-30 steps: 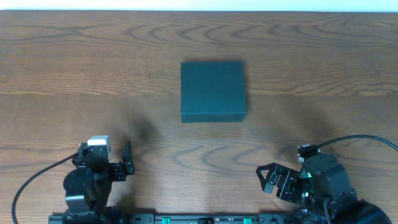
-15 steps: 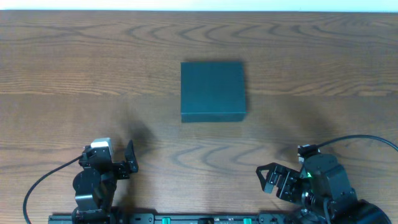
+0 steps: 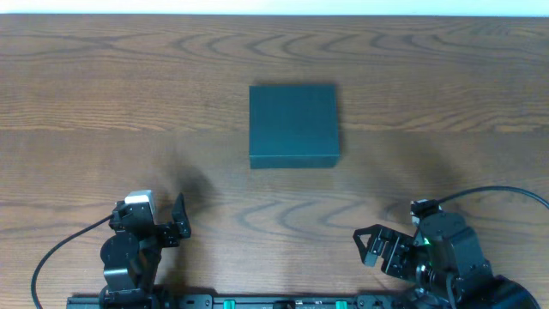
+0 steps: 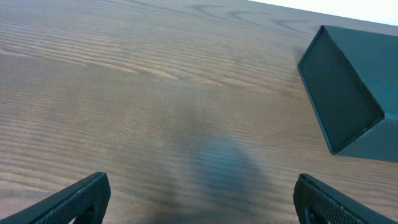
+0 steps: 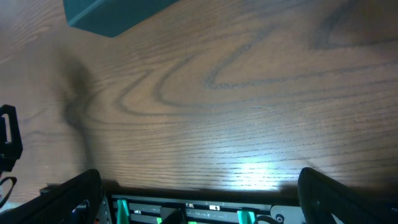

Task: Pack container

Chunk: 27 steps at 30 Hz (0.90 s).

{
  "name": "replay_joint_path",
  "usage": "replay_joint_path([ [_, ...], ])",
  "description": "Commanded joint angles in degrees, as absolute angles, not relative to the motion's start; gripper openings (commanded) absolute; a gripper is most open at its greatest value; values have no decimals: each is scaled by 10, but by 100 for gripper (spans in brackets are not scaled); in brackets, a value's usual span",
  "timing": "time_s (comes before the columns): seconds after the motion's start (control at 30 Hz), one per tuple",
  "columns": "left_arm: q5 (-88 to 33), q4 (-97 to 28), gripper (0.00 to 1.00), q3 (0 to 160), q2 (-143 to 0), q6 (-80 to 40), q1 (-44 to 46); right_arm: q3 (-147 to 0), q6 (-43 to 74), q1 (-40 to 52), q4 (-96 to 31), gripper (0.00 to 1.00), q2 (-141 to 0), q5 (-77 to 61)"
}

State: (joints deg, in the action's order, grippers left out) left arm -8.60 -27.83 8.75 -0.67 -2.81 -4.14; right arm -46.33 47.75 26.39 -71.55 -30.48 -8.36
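The container (image 3: 294, 124) is a dark green square box with its lid closed, standing at the middle of the wooden table. It shows at the upper right of the left wrist view (image 4: 351, 87) and at the top left of the right wrist view (image 5: 109, 14). My left gripper (image 3: 176, 223) is open and empty near the front left edge, well short of the box. My right gripper (image 3: 371, 245) is open and empty near the front right edge. No snack packets are in view.
The wooden table (image 3: 103, 103) runs to a white strip at the far edge. A black rail with green clips (image 5: 186, 211) lies along the front edge. Cables trail from both wrists.
The left arm shifted slightly right and forward between the earliest frame and half a second ago. It has held still since. The right arm and the box have not moved.
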Motion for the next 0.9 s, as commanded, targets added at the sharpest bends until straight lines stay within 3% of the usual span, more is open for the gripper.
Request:
replay_joint_path([
  [0.0, -90, -276, 95, 78, -2, -30, -45, -463, 484, 267, -716, 99, -304, -84],
  [0.13, -90, -276, 95, 78, -2, -30, -45, -463, 467, 267, -717, 99, -304, -69],
  [0.27, -90, -276, 95, 78, -2, -30, -45, -455, 423, 273, -683, 99, -291, 84],
  [0.5, -90, -276, 95, 78, -2, -30, -45, -304, 160, 271, -474, 99, -169, 120],
  [0.87, -90, -276, 95, 78, -2, -30, -45, -139, 147, 271, -443, 99, -3, 94],
])
